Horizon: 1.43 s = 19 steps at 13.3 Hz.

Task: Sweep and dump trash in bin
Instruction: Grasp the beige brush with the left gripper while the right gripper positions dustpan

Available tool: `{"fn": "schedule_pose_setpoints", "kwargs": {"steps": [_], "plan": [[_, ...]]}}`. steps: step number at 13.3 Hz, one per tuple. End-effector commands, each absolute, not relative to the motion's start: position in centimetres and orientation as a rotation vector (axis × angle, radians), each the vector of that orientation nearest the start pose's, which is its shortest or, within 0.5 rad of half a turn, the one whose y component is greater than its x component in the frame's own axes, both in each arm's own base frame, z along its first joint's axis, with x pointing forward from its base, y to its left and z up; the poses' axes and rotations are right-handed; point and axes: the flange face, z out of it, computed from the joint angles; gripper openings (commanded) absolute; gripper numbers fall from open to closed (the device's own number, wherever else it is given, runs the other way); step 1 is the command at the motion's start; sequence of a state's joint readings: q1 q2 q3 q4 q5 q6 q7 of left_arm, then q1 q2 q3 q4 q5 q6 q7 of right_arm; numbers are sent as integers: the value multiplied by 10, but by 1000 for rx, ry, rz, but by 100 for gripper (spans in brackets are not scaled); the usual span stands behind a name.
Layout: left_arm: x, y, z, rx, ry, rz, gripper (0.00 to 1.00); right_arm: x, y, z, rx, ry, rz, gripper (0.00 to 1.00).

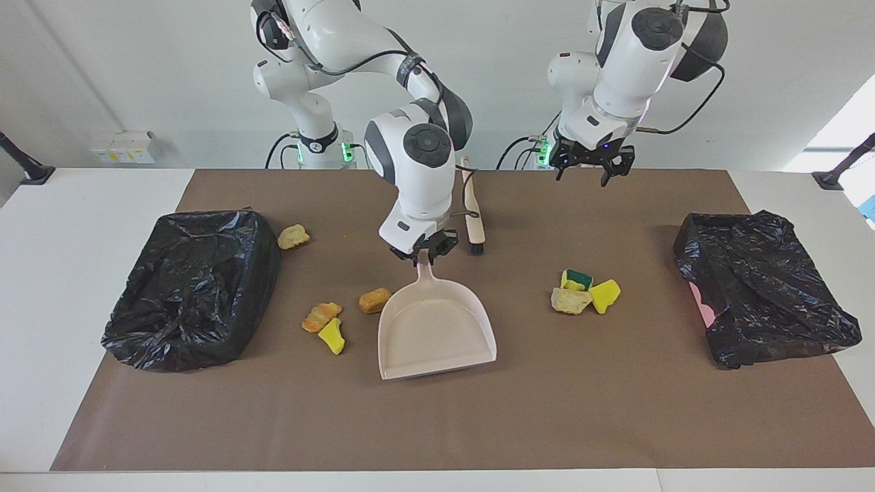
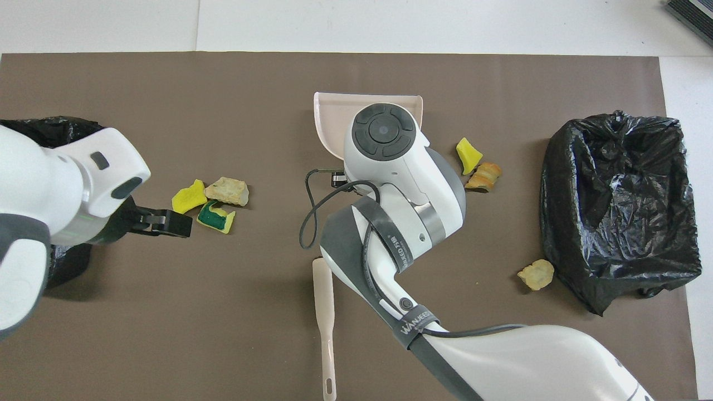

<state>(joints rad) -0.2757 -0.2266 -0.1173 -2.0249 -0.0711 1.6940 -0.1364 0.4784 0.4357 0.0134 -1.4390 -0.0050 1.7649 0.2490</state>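
1. White walls and a white desk (image 1: pixel 82 287) frame your workspace; a brown mat (image 1: pixel 437 424) covers the middle of the desk and carries everything. It looks flat and matte, so judge it as giving the pan's lip a clean edge to scrape along.
2. Two bins lined with black bags sit at the ends: one bin (image 1: pixel 188 287) at the right arm's end, the other bin (image 1: pixel 762 287) at the left arm's end.
3. Your trash lies in groups. Three chunks (image 1: pixel 584 292) cluster toward the left arm's end. An orange-brown chunk (image 1: pixel 375 301) lies near the dustpan's (image 1: pixel 434 335) side, with a striped orange piece (image 1: pixel 320 316) and a yellow piece (image 1: pixel 333 337) just beside it. One beige chunk (image 1: pixel 293 236) sits beside the right-end bin.
4. Expect these chunks to be light, soft and springy; they will probably tumble or bounce rather than slide, so push them gently instead of pinching each one.
5. Your right gripper (image 1: pixel 424 251) has its fingers clamped on the dustpan's handle, the pan lifted above the mat.
6. Your left gripper (image 1: pixel 592 166) hangs above the mat with fingers spread wide, holding nothing.
7. Take the brush (image 1: pixel 472 212), lying near the robots, by its beige handle, not the black bristles.
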Motion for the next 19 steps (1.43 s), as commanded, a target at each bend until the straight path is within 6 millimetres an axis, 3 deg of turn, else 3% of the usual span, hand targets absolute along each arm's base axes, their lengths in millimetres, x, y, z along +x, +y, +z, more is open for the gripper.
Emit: {"fn": "schedule_pose_setpoints", "kwargs": {"steps": [1, 4, 8, 12, 14, 19], "plan": [[406, -224, 514, -3154, 270, 142, 100, 600, 288, 440, -3073, -733, 193, 0], [376, -271, 488, -3158, 155, 116, 100, 606, 273, 441, -2927, -1156, 193, 0], [321, -324, 423, -3133, 170, 132, 100, 609, 248, 435, -2667, -1665, 255, 0], [286, -353, 373, -3140, 172, 106, 100, 601, 239, 434, -2456, -2084, 377, 0], [275, -369, 351, -3140, 162, 106, 100, 601, 235, 434, -2335, -2210, 368, 0], [257, -370, 339, -3124, 170, 118, 100, 592, 232, 415, -2326, -2283, 264, 0]]}}
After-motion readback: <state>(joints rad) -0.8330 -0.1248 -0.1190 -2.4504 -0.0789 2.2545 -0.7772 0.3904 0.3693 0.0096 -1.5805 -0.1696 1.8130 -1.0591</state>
